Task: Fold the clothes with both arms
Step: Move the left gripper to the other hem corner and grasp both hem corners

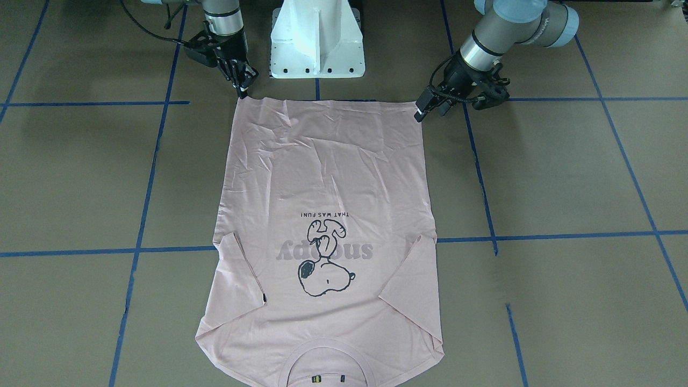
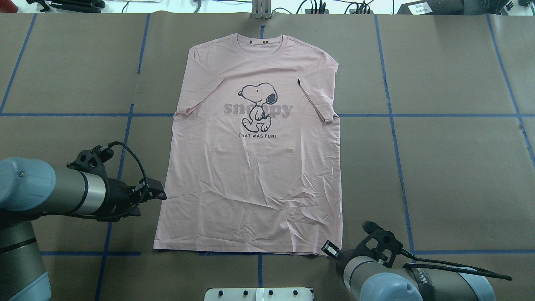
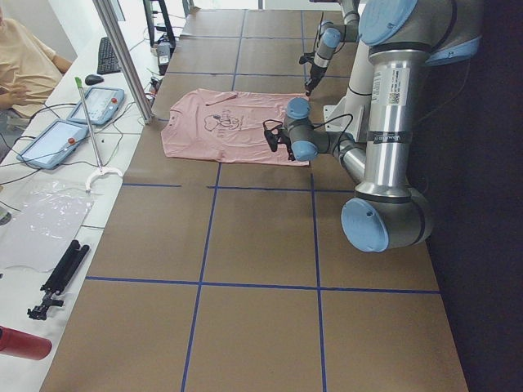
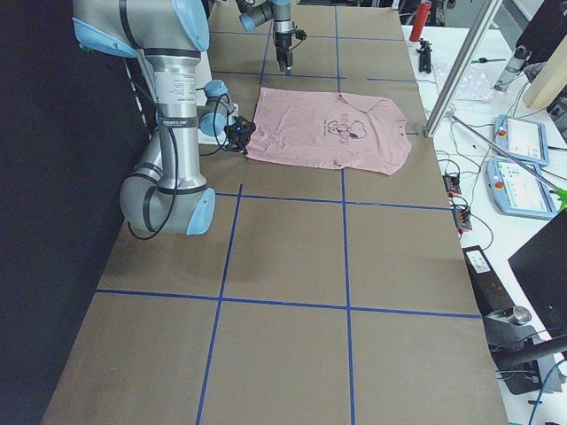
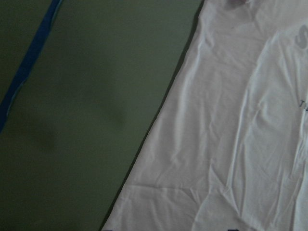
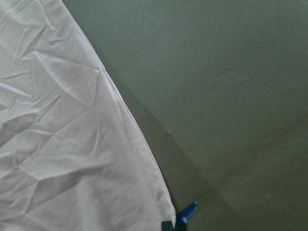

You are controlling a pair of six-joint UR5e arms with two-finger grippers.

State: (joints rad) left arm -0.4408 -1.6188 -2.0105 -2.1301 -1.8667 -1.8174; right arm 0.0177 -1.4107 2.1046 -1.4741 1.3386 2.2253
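Note:
The pale pink Snoopy T-shirt (image 1: 328, 161) lies flat and face up on the brown table, collar away from the robot and hem toward it (image 2: 250, 175). My left gripper (image 1: 430, 111) hovers at the shirt's left side edge near the hem corner (image 2: 161, 194). It is open, and its fingertips just show at the bottom of the left wrist view, either side of the shirt's edge (image 5: 231, 144). My right gripper (image 1: 242, 91) points down at the right hem corner (image 2: 330, 249). Its fingers look closed together, pinching the shirt's corner (image 6: 62, 144).
The white pedestal base (image 1: 317, 43) stands between the arms, just behind the hem. Blue tape lines (image 2: 418, 115) cross the table. Beyond the collar end are a metal post (image 3: 122, 57), tablets (image 3: 98, 106) and a seated person (image 3: 20, 65).

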